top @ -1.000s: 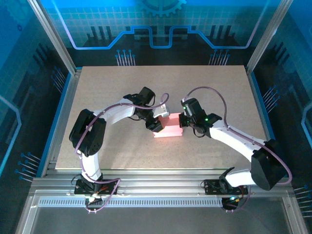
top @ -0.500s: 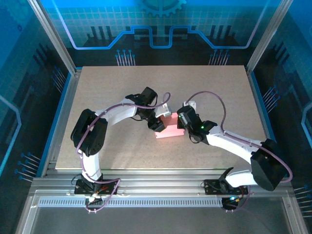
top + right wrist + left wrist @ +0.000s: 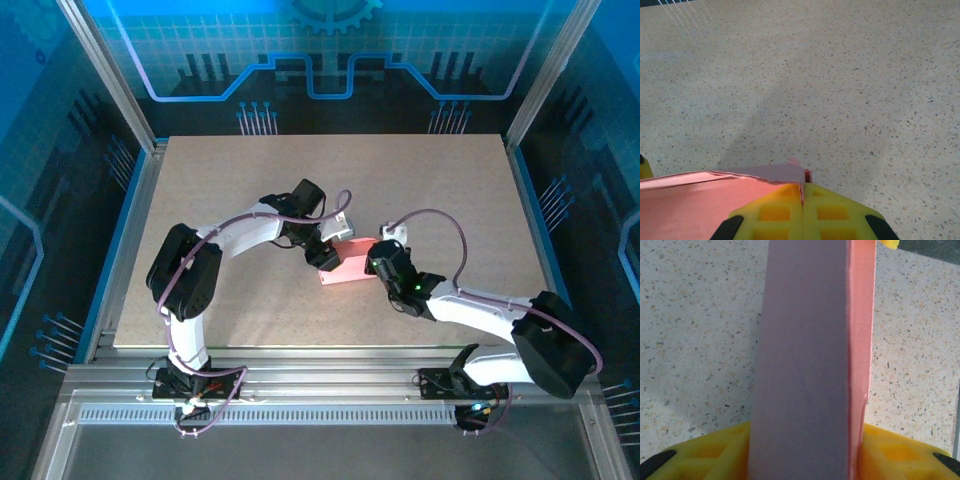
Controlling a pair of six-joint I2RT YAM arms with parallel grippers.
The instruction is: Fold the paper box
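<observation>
Near the middle of the counter [image 3: 200, 190], the left pincer [image 3: 322, 256] grasps one end of the paper box [image 3: 348, 270], while the clenched right pincer [image 3: 803, 197] touches a flap at its other end. The step looks like closing that end. The next move calls for pushing the flap in squarely.

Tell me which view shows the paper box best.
Top external: most of the paper box outline shows on the table between the left end effector and right end effector. Left wrist gives a close-up of one long face and edge between its yellow fingers; right wrist catches a corner at its shut fingertips.
</observation>
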